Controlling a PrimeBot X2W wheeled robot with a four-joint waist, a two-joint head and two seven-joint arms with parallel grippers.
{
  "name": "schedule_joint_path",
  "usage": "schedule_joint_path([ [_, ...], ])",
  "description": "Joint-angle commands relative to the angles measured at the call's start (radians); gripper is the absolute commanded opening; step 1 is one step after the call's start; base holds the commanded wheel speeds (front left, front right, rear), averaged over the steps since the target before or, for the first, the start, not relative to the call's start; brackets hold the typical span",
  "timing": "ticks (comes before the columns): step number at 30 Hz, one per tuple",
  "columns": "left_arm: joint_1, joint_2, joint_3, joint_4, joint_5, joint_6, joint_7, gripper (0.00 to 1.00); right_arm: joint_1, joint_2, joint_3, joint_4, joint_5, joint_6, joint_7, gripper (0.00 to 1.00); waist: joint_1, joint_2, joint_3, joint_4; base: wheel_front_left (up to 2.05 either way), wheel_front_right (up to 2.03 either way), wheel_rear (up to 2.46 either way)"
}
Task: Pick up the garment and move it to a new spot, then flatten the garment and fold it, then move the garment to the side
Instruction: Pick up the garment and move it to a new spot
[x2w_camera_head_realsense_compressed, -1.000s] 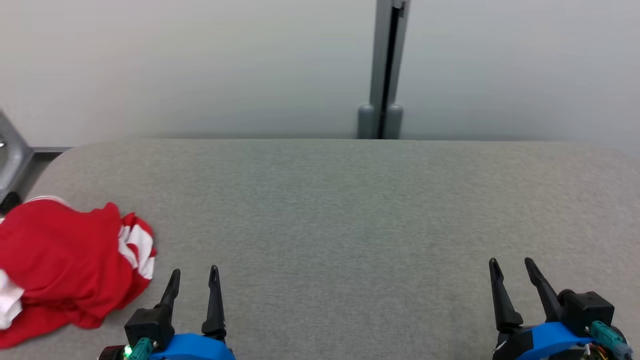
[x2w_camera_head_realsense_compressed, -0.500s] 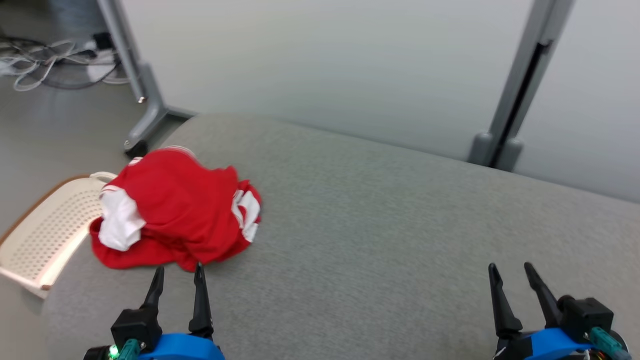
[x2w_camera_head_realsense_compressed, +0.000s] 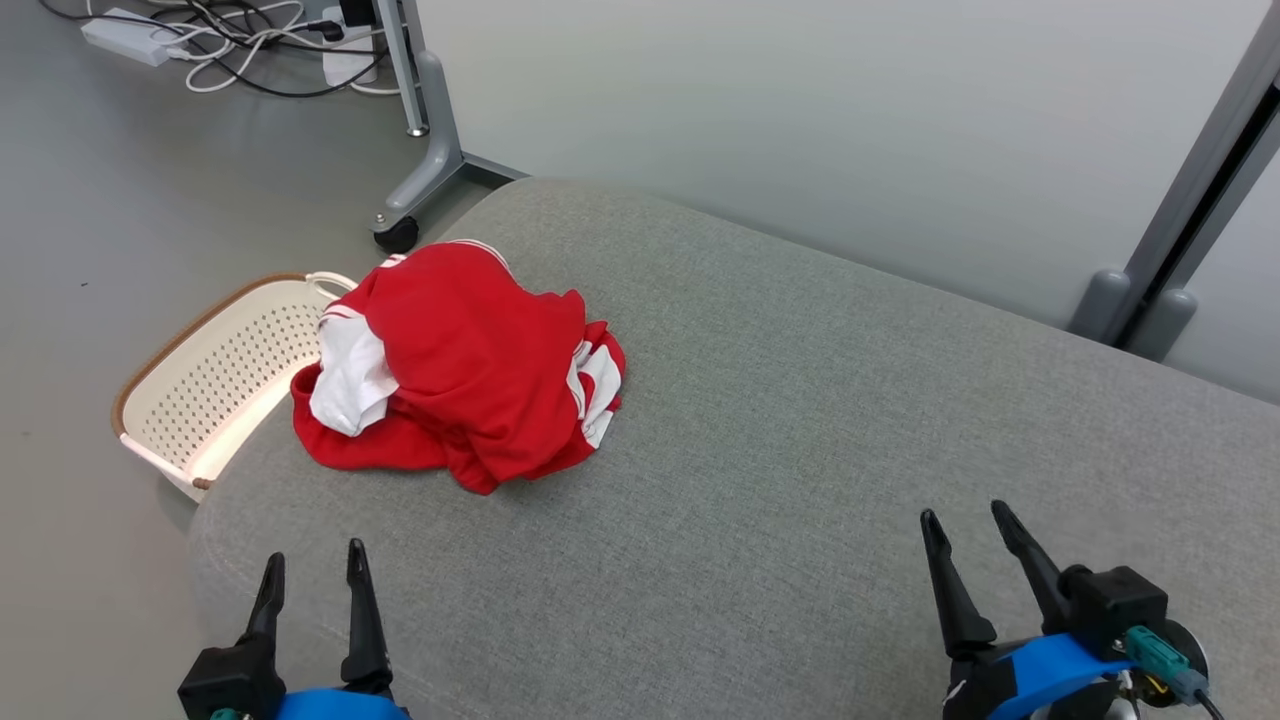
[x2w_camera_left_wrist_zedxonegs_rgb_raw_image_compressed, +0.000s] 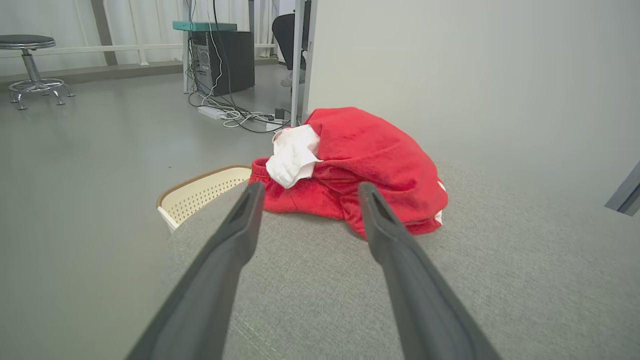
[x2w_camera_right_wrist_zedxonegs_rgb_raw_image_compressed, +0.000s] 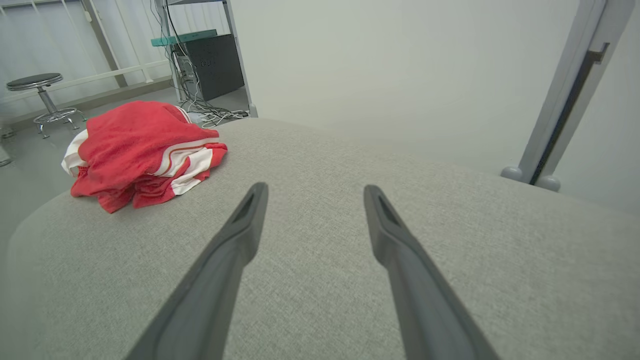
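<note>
The garment (x2w_camera_head_realsense_compressed: 470, 360) is a crumpled red piece with white stripes and a white lining, heaped near the left end of the grey padded table (x2w_camera_head_realsense_compressed: 800, 420). In the left wrist view the garment (x2w_camera_left_wrist_zedxonegs_rgb_raw_image_compressed: 360, 160) lies a short way beyond the fingertips. In the right wrist view the garment (x2w_camera_right_wrist_zedxonegs_rgb_raw_image_compressed: 140, 150) sits far off to the left. My left gripper (x2w_camera_head_realsense_compressed: 312, 565) is open at the table's near left corner, well short of the heap. My right gripper (x2w_camera_head_realsense_compressed: 965, 525) is open at the near right, empty.
A cream perforated basket (x2w_camera_head_realsense_compressed: 200, 385) stands on the floor against the table's left end, just beside the garment. A grey wheeled frame leg (x2w_camera_head_realsense_compressed: 425, 170) and cables (x2w_camera_head_realsense_compressed: 240, 40) lie on the floor beyond. A partition wall (x2w_camera_head_realsense_compressed: 800, 120) runs behind the table.
The head camera has swung left, so the garment now sits nearer the picture's middle and the basket and floor have come into view. Both grippers stay open; the garment has not moved.
</note>
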Motion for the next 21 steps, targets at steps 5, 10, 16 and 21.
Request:
schedule_joint_path([
  [5,0.026,0.008,0.017,-0.016,-0.009,0.011,-0.012,1.0,-0.021,-0.007,0.011,0.011,0.003,0.0,0.003,1.0,0.0,0.0,0.011,0.006,0.0,0.0,0.0],
  [10,0.017,0.023,0.022,-0.029,-0.012,0.006,-0.005,1.0,-0.019,-0.007,0.014,0.025,0.01,0.0,-0.003,1.0,0.0,0.0,0.014,0.007,0.0,0.0,0.0],
  [16,-0.082,0.058,0.061,-0.049,-0.074,-0.024,0.075,1.0,-0.007,-0.007,0.001,0.014,-0.002,0.0,0.002,1.0,0.0,0.0,0.034,0.007,0.0,0.0,0.0],
  [21,-0.264,0.089,0.088,0.013,-0.141,-0.064,0.195,1.0,0.009,-0.007,-0.018,-0.017,-0.015,0.0,0.018,1.0,0.0,0.0,0.067,0.006,0.0,0.0,0.0],
])
